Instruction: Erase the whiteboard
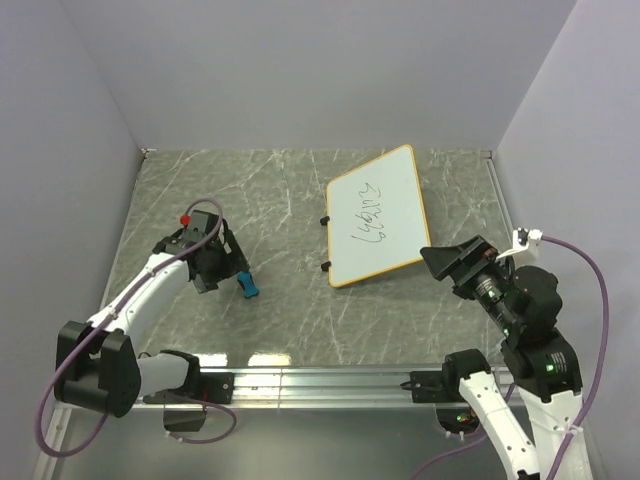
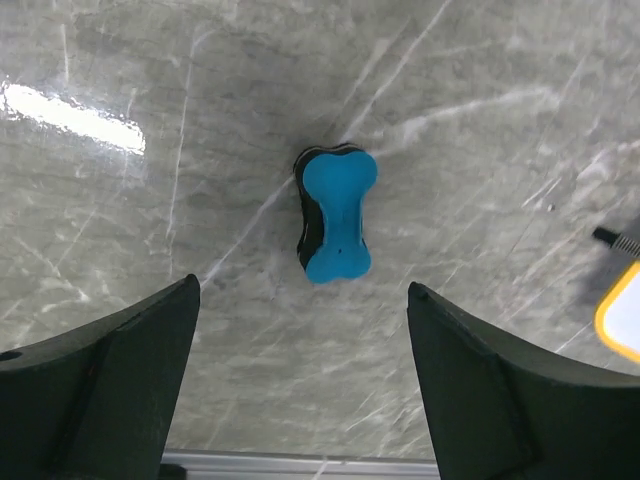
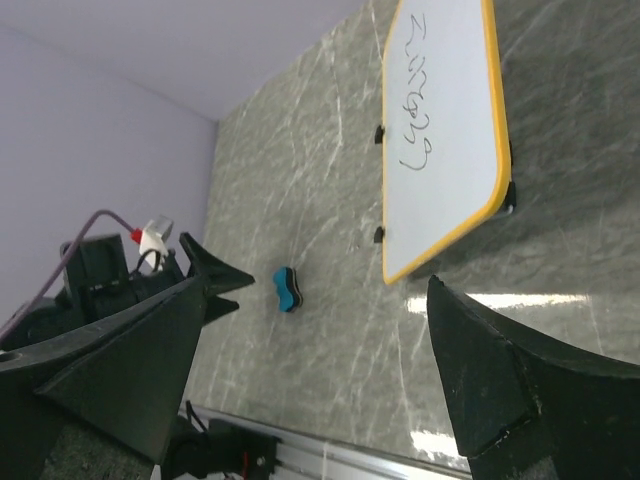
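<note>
**Left jaws over blue bone-shaped eraser point(image 2: 337, 225)**

The eraser lies centred below the wide-apart left jaws, long axis crossing their closing line. The scribbled, orange-rimmed whiteboard point(image 1: 377, 215) stands tilted on the grey surface point(image 1: 270, 200), nearer the apart right jaws.

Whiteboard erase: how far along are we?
Done: nothing; dark scribble sits on the white, orange-rimmed whiteboard. In hand: the left gripper, open, hovers over the blue bone-shaped eraser on the grey marbled table, not yet gripping. The right gripper is open and empty. Left: grasp eraser, wipe board.
</note>
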Available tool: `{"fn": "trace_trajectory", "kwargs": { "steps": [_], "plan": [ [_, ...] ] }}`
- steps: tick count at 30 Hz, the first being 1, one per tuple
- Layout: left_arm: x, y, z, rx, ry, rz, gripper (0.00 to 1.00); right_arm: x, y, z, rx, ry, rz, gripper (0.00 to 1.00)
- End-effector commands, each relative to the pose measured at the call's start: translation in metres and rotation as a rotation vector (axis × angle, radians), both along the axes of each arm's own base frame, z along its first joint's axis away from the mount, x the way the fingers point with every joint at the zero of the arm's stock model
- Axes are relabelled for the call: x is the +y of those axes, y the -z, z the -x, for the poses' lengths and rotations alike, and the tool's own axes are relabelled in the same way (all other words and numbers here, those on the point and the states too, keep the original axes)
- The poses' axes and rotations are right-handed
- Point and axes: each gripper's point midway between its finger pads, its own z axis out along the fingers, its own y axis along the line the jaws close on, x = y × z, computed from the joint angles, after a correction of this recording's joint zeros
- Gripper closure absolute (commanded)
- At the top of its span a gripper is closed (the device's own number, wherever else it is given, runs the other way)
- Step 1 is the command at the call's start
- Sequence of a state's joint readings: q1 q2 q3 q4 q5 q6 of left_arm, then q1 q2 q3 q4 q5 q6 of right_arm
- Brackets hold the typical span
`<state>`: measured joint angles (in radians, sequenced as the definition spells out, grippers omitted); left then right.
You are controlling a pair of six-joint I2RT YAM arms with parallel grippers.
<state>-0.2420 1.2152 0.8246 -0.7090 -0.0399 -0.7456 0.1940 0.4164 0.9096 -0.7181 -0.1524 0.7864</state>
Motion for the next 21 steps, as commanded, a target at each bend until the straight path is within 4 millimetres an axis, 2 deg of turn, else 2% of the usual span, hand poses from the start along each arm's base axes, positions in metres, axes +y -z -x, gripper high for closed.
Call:
{"fn": "trace_trajectory", "kwargs": {
  "steps": [1, 6, 11, 15, 19, 21],
  "plan": [
    [-0.004, 0.005, -0.005, 0.011, -0.067, -0.005, 0.13, 0.001, -0.017, 0.018, -0.03, -0.043, 0.034, 0.02],
    [-0.021, 0.022, -0.002, 0.038, -0.067, -0.005, 0.19, -0.005, -0.018, 0.023, -0.024, -0.035, 0.078, 0.02],
    [-0.035, 0.039, -0.007, 0.061, -0.065, -0.002, 0.23, -0.006, -0.023, 0.023, -0.035, -0.041, 0.107, 0.02],
    [-0.034, 0.056, -0.006, 0.105, -0.077, -0.041, 0.3, -0.008, -0.025, 0.019, -0.031, -0.034, 0.133, 0.02],
    [-0.031, 0.065, -0.01, 0.102, -0.097, -0.062, 0.38, -0.006, -0.028, 0.014, -0.032, -0.043, 0.145, 0.02],
    [-0.03, 0.067, -0.013, 0.101, -0.105, -0.074, 0.47, -0.004, -0.029, 0.01, -0.026, -0.052, 0.148, 0.03]
  ]
}}
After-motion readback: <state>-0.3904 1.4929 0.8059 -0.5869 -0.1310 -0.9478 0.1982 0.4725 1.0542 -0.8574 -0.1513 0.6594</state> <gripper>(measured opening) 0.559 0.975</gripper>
